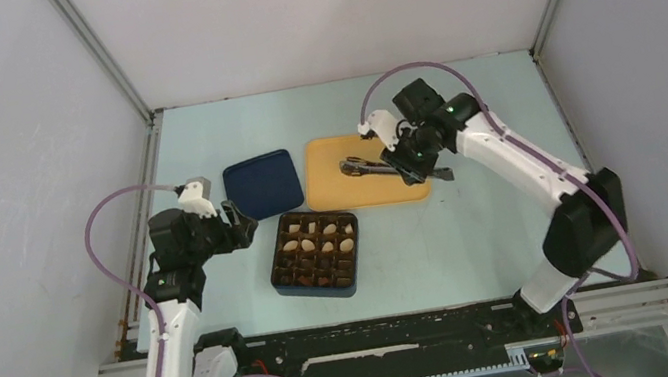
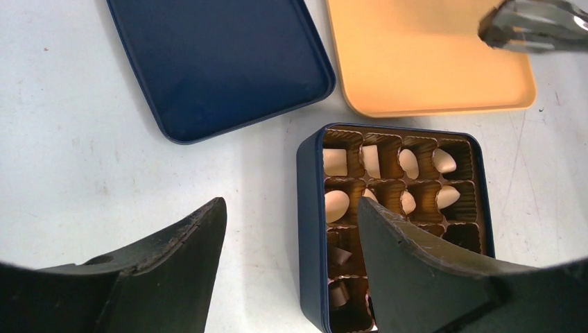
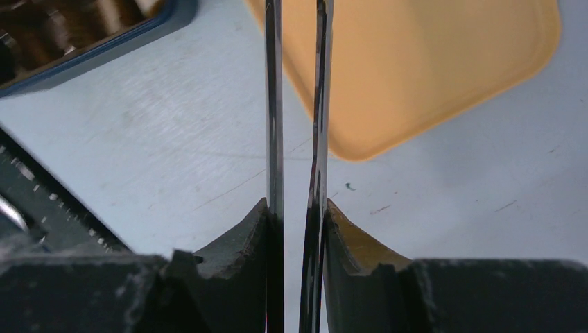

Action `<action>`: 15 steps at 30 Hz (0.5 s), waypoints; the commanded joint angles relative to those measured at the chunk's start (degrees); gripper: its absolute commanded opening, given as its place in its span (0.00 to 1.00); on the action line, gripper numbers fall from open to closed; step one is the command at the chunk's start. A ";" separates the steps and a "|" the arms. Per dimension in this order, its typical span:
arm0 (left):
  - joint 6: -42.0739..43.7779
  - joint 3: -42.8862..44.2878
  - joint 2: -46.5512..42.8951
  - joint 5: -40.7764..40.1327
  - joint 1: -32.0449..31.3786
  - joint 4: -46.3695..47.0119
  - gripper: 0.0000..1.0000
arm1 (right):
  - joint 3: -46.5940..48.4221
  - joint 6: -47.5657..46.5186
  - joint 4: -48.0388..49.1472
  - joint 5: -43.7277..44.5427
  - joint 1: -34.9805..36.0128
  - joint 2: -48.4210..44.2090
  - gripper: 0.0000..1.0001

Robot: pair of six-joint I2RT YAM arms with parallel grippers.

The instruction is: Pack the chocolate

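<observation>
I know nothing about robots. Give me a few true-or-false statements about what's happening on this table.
1. The right gripper is clamped on metal tongs. True.
2. The blue lid covers the box. False: it lies on the table beside the orange tray, and the box is open.
3. The left gripper grips a chocolate. False: it is open and holds nothing, beside the box.
4. Cream-white chocolates sit in the box's compartments. True.

pale blue table [image 1: 492, 250], plain white walls [image 1: 312, 10]
</observation>
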 commanded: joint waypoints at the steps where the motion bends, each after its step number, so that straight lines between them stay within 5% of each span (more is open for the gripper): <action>1: -0.39 -1.44 0.24 1.43 0.77 1.78 0.73 | -3.99 -3.54 -3.73 -5.64 4.08 -7.18 0.28; 15: -0.68 -1.53 -0.94 1.35 0.78 1.21 0.73 | -8.44 -11.55 -13.91 -11.66 17.02 -12.33 0.30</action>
